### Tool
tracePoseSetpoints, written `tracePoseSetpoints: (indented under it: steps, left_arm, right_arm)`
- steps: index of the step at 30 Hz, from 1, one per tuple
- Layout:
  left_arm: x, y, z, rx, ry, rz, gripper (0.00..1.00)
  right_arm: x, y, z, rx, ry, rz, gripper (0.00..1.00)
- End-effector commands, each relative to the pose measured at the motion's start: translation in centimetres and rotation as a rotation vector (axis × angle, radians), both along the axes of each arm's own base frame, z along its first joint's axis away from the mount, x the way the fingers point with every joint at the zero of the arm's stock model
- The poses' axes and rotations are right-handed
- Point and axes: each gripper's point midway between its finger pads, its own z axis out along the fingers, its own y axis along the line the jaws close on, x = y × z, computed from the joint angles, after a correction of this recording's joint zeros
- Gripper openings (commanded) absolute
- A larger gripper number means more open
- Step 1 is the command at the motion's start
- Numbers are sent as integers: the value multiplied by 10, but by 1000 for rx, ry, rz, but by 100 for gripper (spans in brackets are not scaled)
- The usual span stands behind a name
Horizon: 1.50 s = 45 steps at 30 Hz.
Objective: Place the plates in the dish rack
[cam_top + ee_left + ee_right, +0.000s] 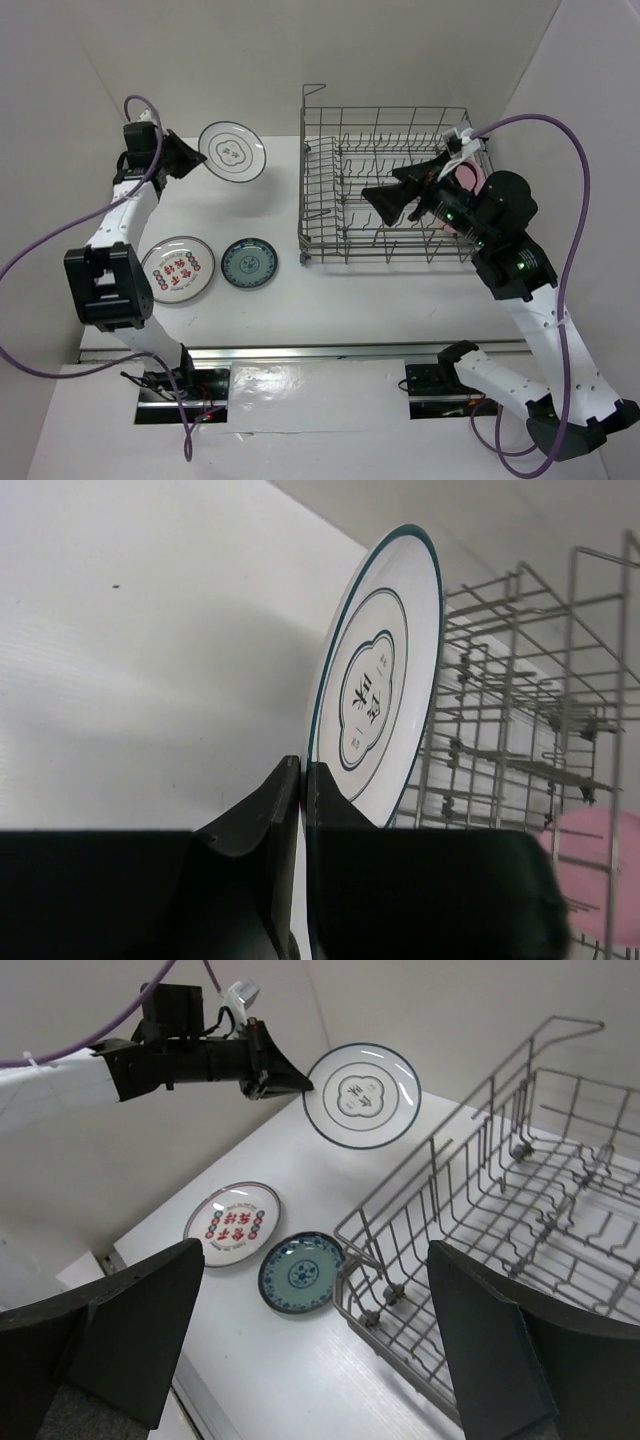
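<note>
Left claw (300, 772): pinched almost shut on the left edge of the dark-rimmed plate (375, 695), holding it on edge in the air above the worktop (330, 300), off to the left of the dish rack (380, 110).
Right claw (378, 206): spread wide, gripping nothing, hovering over the middle of the rack.
Done: pink plate (595, 880) inside the rack at its right end, apparently standing between the tines (400, 165), though half hidden behind the right arm (510, 250) in the overhead view.
In hand: dark-rimmed plate, clear of the surface, not yet over the rack, its motif side turned toward the basket.
Left to do: red-patterned plate (178, 269) and teal plate (250, 263), both flat on the worktop, just beside each other, near the left arm (110, 240) and a little apart from the rack's near-left corner.
Progress: judged about a quarter through, with one plate racked, one in the grip and two untouched.
Surface: plain white and matte, bare around the two lying plates, with a metal rail (330, 352) along the near edge by the arm bases.
Room: white panels (250, 50) closing in behind and on both sides; purple cables (575, 170) looping from each wrist.
</note>
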Motion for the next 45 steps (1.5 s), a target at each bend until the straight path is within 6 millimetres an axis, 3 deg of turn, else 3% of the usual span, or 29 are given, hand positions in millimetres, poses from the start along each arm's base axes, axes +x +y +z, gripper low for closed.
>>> tracePoseSetpoints:
  steps: [1,2,6,9,12,13,14,17,22,24,34,35,38,45]
  left_arm:
    - [-30,-20,85,49,-229,-135,0]
    - [-41,-21,82,58,-226,-139,0]
    - [-83,-41,130,81,-384,-230,0]
    - [-111,-51,160,95,-472,-266,0]
    - [-130,-58,178,83,-539,-288,0]
    - [-141,-62,192,92,-582,-306,0]
    - [-146,-65,195,80,-593,-317,0]
    - [-161,-81,210,47,-659,-404,0]
    - [-176,-101,209,-40,-699,-540,0]
    - [-185,-106,221,-33,-763,-580,0]
    - [-208,-131,226,-101,-820,-723,0]
    - [-209,-132,226,-96,-826,-734,0]
    - [-211,-134,227,-96,-825,-731,0]
    - [-212,-136,228,-99,-832,-731,0]
  right_arm:
    - [-11,16,29,39,-156,118,99]
    - [-16,20,36,53,-178,150,99]
    - [-15,37,45,44,-230,259,88]
    - [5,44,51,31,-242,241,93]
    - [26,46,45,-13,-240,204,93]
    - [28,46,51,-21,-264,201,94]
    - [35,49,43,-40,-250,201,94]
    - [38,53,48,-75,-296,224,94]
    - [52,68,33,-100,-276,270,94]
    - [55,71,30,-99,-280,281,94]
    - [73,87,22,-104,-268,330,94]
    - [69,88,29,-87,-279,344,94]
    - [65,100,26,-71,-274,398,94]
    - [58,108,32,-28,-283,444,94]
